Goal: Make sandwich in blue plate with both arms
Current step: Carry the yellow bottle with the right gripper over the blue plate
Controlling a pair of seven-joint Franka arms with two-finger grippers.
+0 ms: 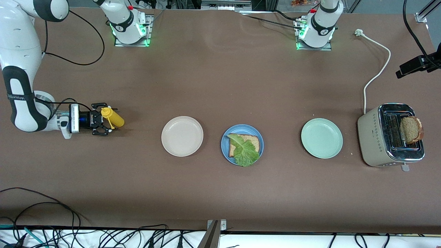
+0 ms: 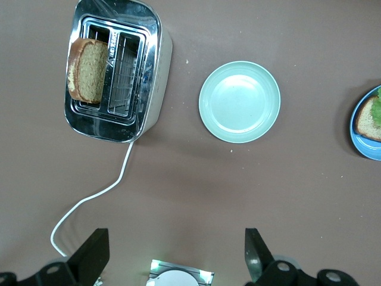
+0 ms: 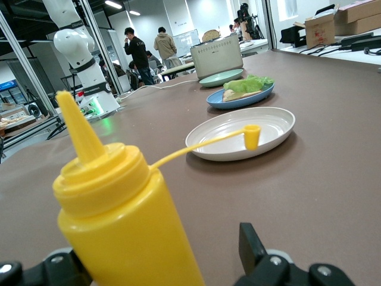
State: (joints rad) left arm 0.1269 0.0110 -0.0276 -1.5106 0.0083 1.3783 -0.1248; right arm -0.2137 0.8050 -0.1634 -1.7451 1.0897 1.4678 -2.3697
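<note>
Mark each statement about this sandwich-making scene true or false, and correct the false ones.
1. The blue plate holds bread and lettuce. True.
2. A second slice tops the lettuce leaf. False: the leaf is uncovered.
3. A bread slice stands in the toaster. True.
4. The right gripper is at the green plate. False: it is at the yellow bottle.
5. The left gripper holds bread. False: it is open and holds nothing.

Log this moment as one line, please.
right gripper: open around mustard bottle | left gripper: open, above toaster end | blue plate: bread plus lettuce | second slice: in toaster
</note>
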